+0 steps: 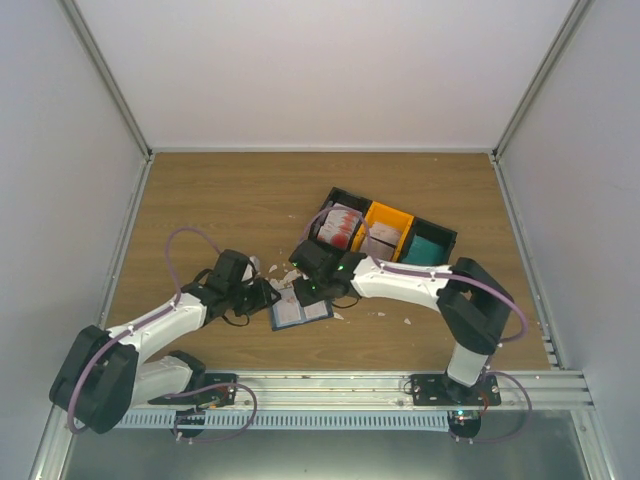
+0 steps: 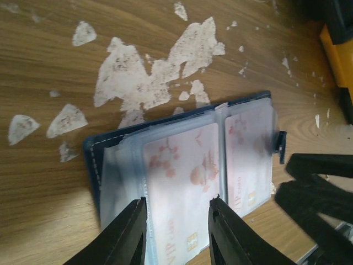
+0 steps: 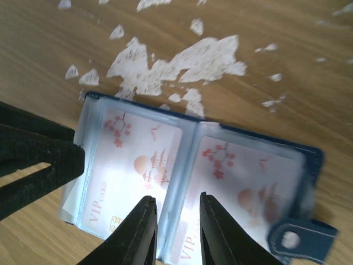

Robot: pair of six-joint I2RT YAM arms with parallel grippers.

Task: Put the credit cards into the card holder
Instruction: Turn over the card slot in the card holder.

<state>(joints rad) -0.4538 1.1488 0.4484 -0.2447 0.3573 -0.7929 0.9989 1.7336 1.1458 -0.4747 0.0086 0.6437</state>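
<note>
The card holder (image 1: 300, 313) lies open on the wooden table, navy outside with clear blue-grey sleeves. A red-and-white credit card sits in each facing sleeve, on the left (image 3: 132, 165) and on the right (image 3: 242, 193). Both also show in the left wrist view (image 2: 187, 176) (image 2: 248, 160). My left gripper (image 2: 177, 207) is open, its jaws standing either side of one sleeved card. My right gripper (image 3: 176, 201) is closing, its jaws straddling the holder's centre fold. In the top view the left gripper (image 1: 265, 295) and right gripper (image 1: 312, 290) meet over the holder.
Black tray boxes (image 1: 440, 235) stand just behind the holder; one holds more red-and-white cards (image 1: 340, 226), next to an orange box (image 1: 387, 228) and a teal one (image 1: 428, 250). Peeled white patches mark the wood around the holder. Its snap tab (image 3: 298, 238) sticks out.
</note>
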